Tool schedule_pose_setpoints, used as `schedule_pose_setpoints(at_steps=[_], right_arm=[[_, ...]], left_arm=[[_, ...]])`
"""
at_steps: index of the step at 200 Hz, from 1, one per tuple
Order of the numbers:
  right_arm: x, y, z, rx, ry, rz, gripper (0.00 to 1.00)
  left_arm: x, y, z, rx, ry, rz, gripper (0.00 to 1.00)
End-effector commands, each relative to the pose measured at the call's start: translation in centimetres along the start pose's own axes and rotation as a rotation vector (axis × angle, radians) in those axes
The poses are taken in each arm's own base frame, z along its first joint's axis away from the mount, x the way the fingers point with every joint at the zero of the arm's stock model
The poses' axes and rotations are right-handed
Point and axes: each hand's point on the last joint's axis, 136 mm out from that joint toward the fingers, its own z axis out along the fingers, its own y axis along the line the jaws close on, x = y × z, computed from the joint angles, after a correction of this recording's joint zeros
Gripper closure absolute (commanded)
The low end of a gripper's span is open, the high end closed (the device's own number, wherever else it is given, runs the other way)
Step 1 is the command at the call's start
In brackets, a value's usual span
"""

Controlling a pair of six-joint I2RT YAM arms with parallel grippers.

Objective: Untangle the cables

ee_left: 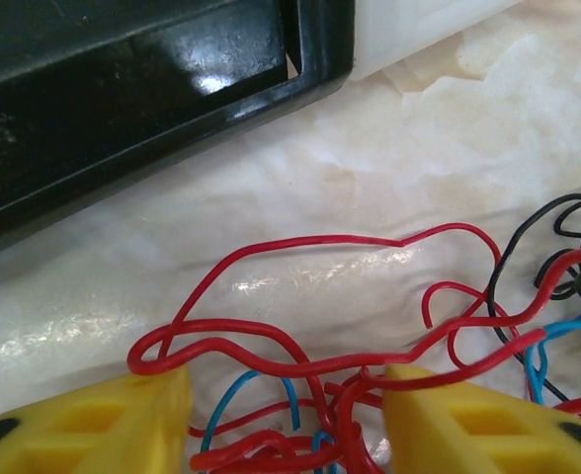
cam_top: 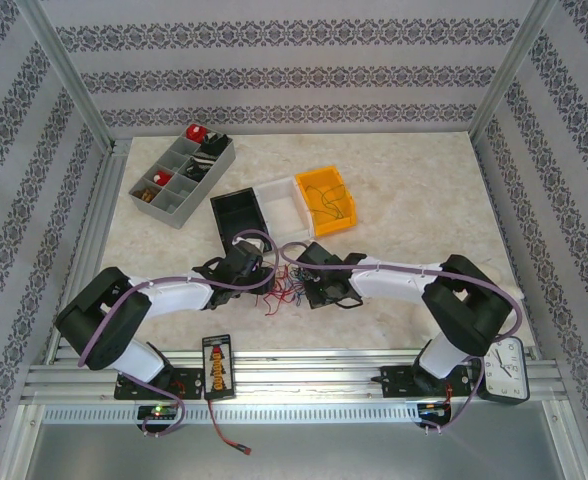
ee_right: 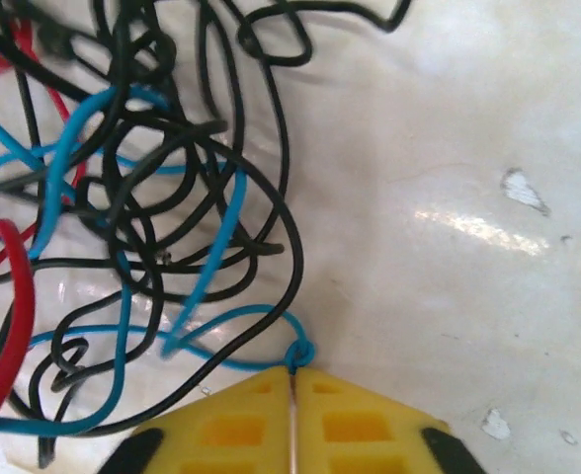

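While clamping the tangle's [cam_top: 286, 292] blue wire [ee_right: 302, 348] with the right gripper [ee_right: 292, 387], seemingly mid-separation: needs the wide-open left gripper [ee_left: 286, 397] closed on red wires [ee_left: 320, 239].

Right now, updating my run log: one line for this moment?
left gripper open astride red wires | right gripper shut on blue wire | bundle tangled

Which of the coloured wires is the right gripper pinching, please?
The blue wire: its small loop is nipped at the tips of the shut right gripper, while the black wires and the red wire lie away from it.
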Motion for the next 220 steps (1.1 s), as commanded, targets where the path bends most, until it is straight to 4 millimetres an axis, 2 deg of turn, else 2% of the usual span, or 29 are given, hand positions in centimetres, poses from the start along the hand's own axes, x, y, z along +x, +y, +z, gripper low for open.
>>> schedule_pose_setpoints(at_steps=[1,26,38,52,84,119,139,158,171,183,205,220], right_arm=[[0.5,-1.3,0.5,0.068,0.019,0.01,1.0],[-0.2,-3.1,-0.2,0.109,-0.025,0.071,1.0],[-0.5,-4.2,-0.6,0.121,-0.045,0.121,1.0],[-0.8,-5.5,-1.2,0.119,-0.067,0.2,1.0],[-0.9,-9.4,-2.5,0.096,-0.126,0.437,1.0],[-0.2,-14.1,-3.9,0.098,-0.184,0.67,1.0],[-0.4,-15.6,-5.0,0.084,-0.231,0.723,1.0],[-1.9,-14.3,-5.5,0.016,-0.255,0.655,1.0],[-3.0,-12.3,-5.6,-0.046,-0.261,0.581,1.0],[-3.9,-10.2,-5.7,-0.07,-0.265,0.488,0.94],[-5.0,-5.9,-5.7,-0.103,-0.261,0.302,0.77],[-5.6,-3.2,-5.6,-0.123,-0.262,0.205,0.71]], left_arm=[[-0.4,-0.3,0.4,-0.005,-0.023,-0.005,0.64],[0.0,0.3,0.9,-0.026,-0.023,-0.03,0.81],[0.1,0.7,1.0,-0.045,-0.024,-0.042,0.92],[0.1,1.1,1.0,-0.065,-0.028,-0.051,1.0],[0.1,2.1,0.7,-0.121,-0.036,-0.066,1.0],[0.3,3.8,0.2,-0.215,-0.035,-0.082,1.0],[0.4,3.7,0.2,-0.212,-0.026,-0.057,1.0],[0.3,2.9,0.4,-0.171,-0.018,-0.036,1.0],[0.3,2.5,0.6,-0.15,-0.016,-0.037,1.0],[0.2,2.2,0.8,-0.138,-0.016,-0.039,1.0],[0.5,1.9,1.1,-0.12,0.004,-0.035,1.0],[0.8,1.6,1.3,-0.108,0.016,-0.026,1.0]])
